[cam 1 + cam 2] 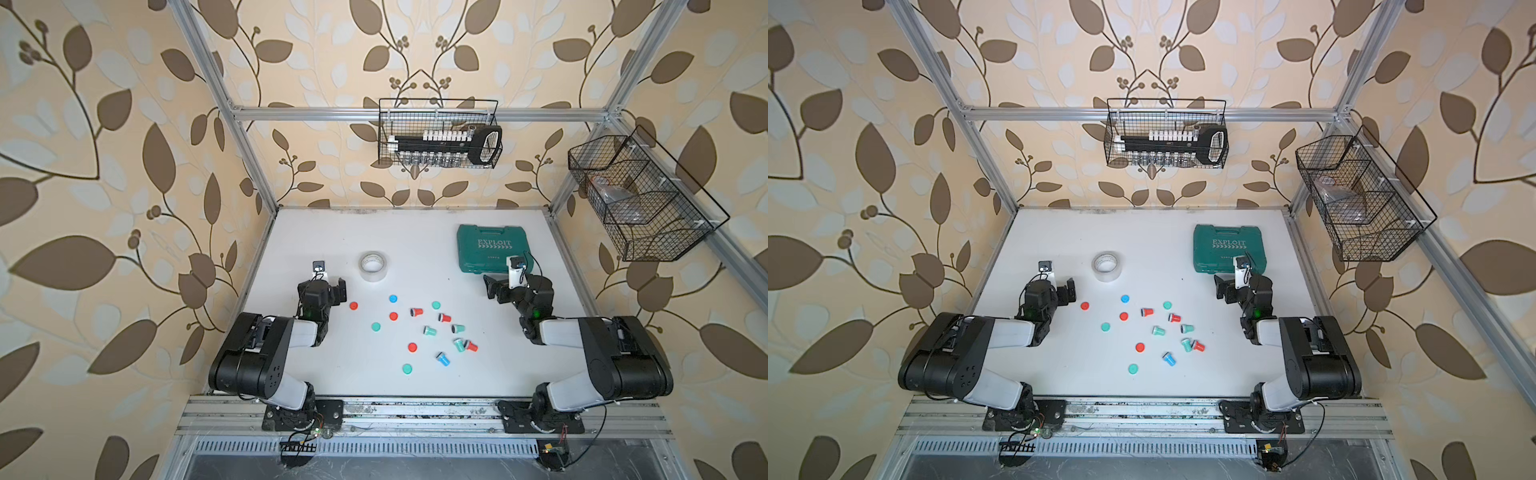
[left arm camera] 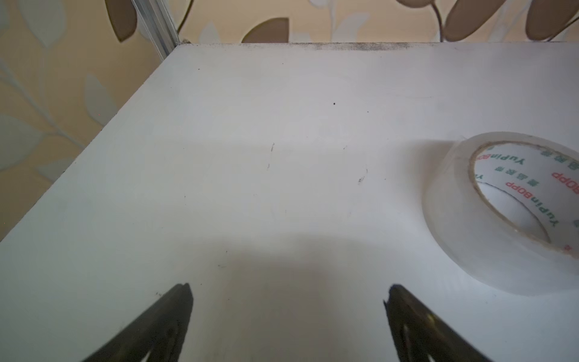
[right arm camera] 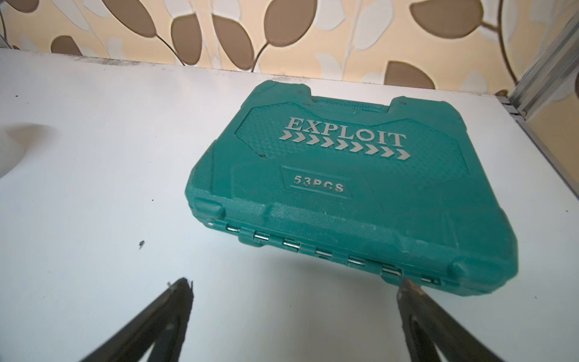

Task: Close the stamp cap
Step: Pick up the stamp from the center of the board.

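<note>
Several small stamps lie on their sides right of the table's middle in both top views: a red stamp (image 1: 416,311) (image 1: 1146,311), a teal stamp (image 1: 429,331), a blue stamp (image 1: 443,358). Loose round caps lie around them: a red cap (image 1: 353,306) (image 1: 1084,306), a blue cap (image 1: 393,298), a teal cap (image 1: 407,368). My left gripper (image 1: 322,286) (image 2: 289,291) is open over bare table, left of the red cap. My right gripper (image 1: 515,286) (image 3: 294,285) is open, just in front of the green case. Neither wrist view shows a stamp or cap.
A clear tape roll (image 1: 372,266) (image 2: 501,203) stands beyond the caps, right of the left gripper. A green tool case (image 1: 490,249) (image 3: 344,188) lies at the back right. Wire baskets (image 1: 440,133) hang on the back and right frame rails.
</note>
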Robot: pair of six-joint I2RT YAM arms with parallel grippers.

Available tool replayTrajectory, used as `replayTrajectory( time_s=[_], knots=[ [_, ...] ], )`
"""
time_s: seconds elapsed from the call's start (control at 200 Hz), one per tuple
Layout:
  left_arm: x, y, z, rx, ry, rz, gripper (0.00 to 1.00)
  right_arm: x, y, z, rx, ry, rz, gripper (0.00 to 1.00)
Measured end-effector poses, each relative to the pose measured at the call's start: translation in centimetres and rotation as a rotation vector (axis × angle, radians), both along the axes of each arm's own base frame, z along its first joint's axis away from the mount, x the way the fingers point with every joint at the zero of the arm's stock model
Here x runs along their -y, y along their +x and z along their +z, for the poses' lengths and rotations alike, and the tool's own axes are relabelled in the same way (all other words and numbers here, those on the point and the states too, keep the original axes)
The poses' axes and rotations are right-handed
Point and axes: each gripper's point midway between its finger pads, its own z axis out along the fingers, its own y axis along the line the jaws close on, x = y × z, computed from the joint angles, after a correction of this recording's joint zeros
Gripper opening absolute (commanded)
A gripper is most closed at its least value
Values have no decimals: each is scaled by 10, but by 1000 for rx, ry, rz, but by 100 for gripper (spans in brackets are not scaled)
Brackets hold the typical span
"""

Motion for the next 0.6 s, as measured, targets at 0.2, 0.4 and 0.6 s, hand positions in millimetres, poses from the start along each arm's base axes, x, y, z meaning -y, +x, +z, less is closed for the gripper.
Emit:
replayTrajectory(
  time_s=[0.2,0.4,0.6],
  knots=[
    [0,0,0,0,0,0,99,2,0,0,0,0,-4,98],
    [0,0,0,0,0,0,99,3,0,0,-2,8,-2,98],
    [-2,0,-1,-3,-2,4,99,4,0,-1,-4,12,-6,98]
  ],
)
